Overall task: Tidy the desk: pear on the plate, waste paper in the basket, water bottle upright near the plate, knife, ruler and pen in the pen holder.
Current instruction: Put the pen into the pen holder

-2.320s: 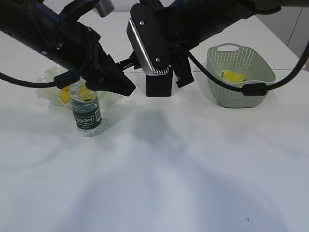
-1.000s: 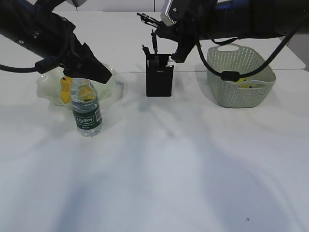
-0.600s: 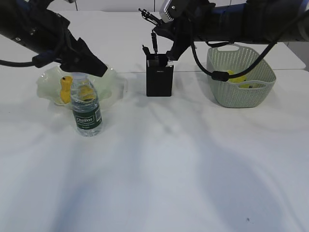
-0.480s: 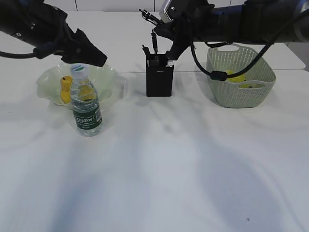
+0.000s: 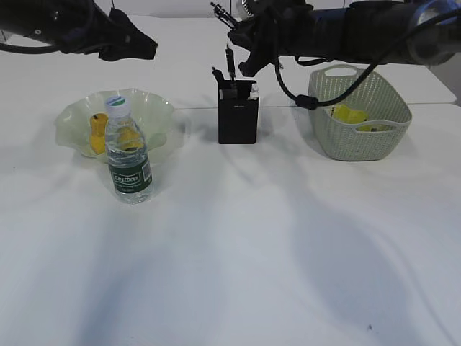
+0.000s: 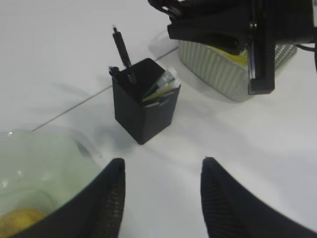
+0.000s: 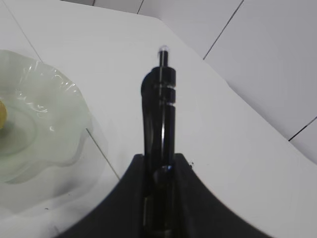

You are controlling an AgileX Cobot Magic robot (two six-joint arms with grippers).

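Moved since earlier views: left arm has risen off the bottle to the upper left; right arm has moved back at about the same height to above and behind the holder.

Item: pen (image 7: 159,129), black, slim, rigid, light; smooth barrel, likely slippery. Held in the right pincer (image 7: 158,171), pads closed on the lower barrel, clip end and tip button projecting beyond the pads. Judged best gripped mid-barrel, as here; little force needed, though a loose hold could let it swivel.

Location: in the exterior view the pen (image 5: 221,11) sits at 12 o'clock of the holder (image 5: 238,112), above it and well apart from it.

Right arm: reaches in from the right edge, pincer (image 5: 238,18) over the worktop (image 5: 238,245) behind the holder.

Left arm: raised at upper left, pincer (image 5: 137,45) at 12 o'clock of the plate (image 5: 155,108), clear of everything. In its wrist view the left pincer (image 6: 161,193) stands partly apart, nothing between the pads.

Other stock:
- Holder (image 6: 144,101) already carries a black stick and flat pale items.
- Bottle (image 5: 127,155) upright, just at 6 o'clock of the plate.
- Pear (image 5: 99,131) on the plate.
- Paper (image 5: 349,115) in the basket (image 5: 358,140), at 3 o'clock of the holder.
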